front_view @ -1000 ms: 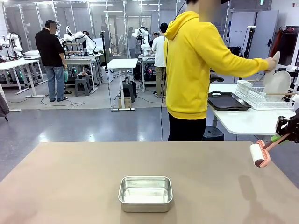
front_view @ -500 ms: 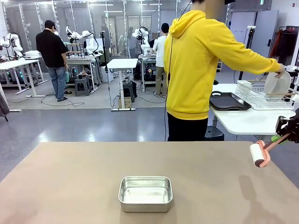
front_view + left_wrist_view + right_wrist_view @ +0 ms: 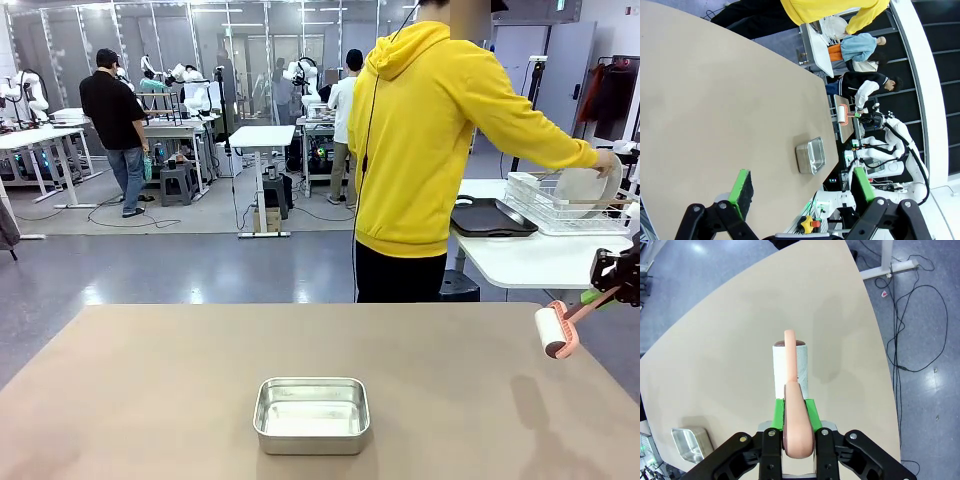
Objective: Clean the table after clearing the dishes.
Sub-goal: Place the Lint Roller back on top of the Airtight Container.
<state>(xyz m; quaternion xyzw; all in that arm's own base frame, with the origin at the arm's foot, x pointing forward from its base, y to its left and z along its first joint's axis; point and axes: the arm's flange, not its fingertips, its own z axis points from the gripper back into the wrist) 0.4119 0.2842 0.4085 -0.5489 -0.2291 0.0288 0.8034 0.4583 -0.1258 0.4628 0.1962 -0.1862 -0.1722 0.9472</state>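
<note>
- The table (image 3: pixel 180 390) spreads below and to the left of my right claw (image 3: pixel 612 292); its tan top is bare of dishes, and a steel pan (image 3: pixel 311 414) sits near the front middle.
- The dishes are off the table: the person's hand (image 3: pixel 606 160) sets a white plate (image 3: pixel 585 186) into the wire rack (image 3: pixel 560 212) on the white side table, beside a dark tray (image 3: pixel 487 217).
- My right claw is clamped on the pink handle of a lint roller (image 3: pixel 556 331). The roller hangs above the table's right edge, apart from the surface, as its shadow on the top suggests.
- In the right wrist view the lint roller (image 3: pixel 791 372) has its handle running straight out from my claw (image 3: pixel 795 412); the white roll lies in line with it, beyond the fingers.
- Judgement: the coming move is downward, then a sweep leftward across the top, with the roll's long axis crosswise to the stroke.
- My right arm is nearer this edge. My left claw (image 3: pixel 800 192) stands wide and holds nothing, well apart from the pan.
</note>
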